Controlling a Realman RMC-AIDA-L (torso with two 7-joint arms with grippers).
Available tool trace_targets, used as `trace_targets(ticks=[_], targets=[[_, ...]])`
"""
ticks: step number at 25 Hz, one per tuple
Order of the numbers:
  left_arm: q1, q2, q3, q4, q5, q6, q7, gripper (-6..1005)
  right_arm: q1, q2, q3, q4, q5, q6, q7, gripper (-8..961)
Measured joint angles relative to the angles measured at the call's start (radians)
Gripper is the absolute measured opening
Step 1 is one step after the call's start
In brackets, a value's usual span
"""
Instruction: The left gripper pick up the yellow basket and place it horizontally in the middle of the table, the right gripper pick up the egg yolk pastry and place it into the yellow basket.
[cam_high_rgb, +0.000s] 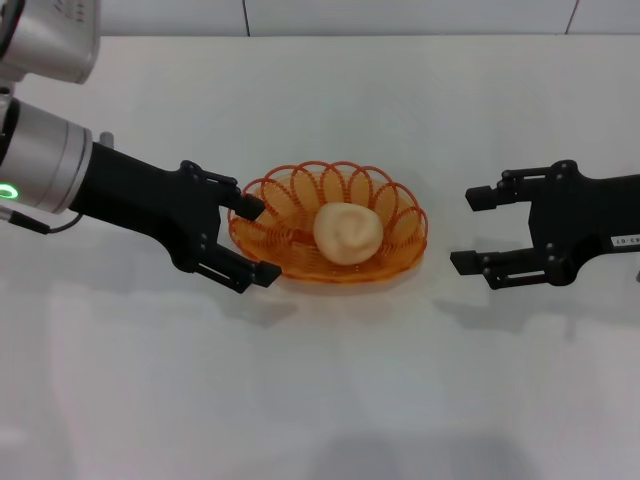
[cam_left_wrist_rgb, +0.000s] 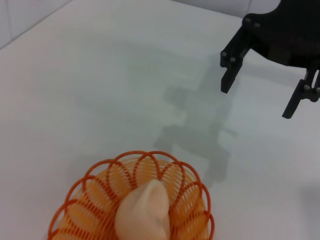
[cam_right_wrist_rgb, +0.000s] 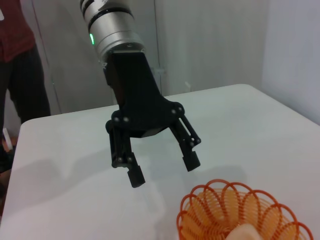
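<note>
1. Tabletop first: the table (cam_high_rgb: 320, 400) is a plain white flat surface that fills the head view, with soft grey shadows lying under both arms.
2. Next in size is the left gripper (cam_high_rgb: 252, 240), a black two-fingered claw on a black arm with a silver-white cylindrical segment carrying a green light ring. It sits at the left end of the basket with its jaws spread wide. One fingertip is at the looped rim and the other is just outside the near wall; the rim is not pinched. The right wrist view shows the same claw (cam_right_wrist_rgb: 162, 170) open above the table beside the basket.
3. The right gripper (cam_high_rgb: 474, 231), an all-black claw with a small white label, hovers clear to the right of the basket, jaws wide and holding nothing.
4. The yellow basket (cam_high_rgb: 400, 215) is an oval, orange-yellow, translucent wire basket with a looped, petal-like rim. It lies flat near the middle of the table, its long side running left to right.
5. The egg yolk pastry (cam_high_rgb: 348, 234) is a small, round, pale peach-beige dome with a smooth surface and a faint crease. It rests inside the basket, about at its centre.
</note>
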Motion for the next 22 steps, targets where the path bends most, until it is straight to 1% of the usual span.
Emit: trace_targets(ticks=[7, 12, 22], targets=[[-0.002, -0.002, 0.003, 0.006, -0.013, 0.011, 0.033, 880, -0.001, 0.0, 0.002, 0.001, -0.03, -0.008, 0.003, 724], [0.002, 0.004, 0.007, 0.009, -0.043, 0.014, 0.053, 880, -0.001, 0.0, 0.002, 0.002, -0.047, -0.01, 0.002, 724], [-0.003, 0.011, 0.004, 0.012, -0.048, 0.006, 0.058, 880, -0.001, 0.0, -0.001, -0.003, -0.047, -0.017, 0.004, 724]])
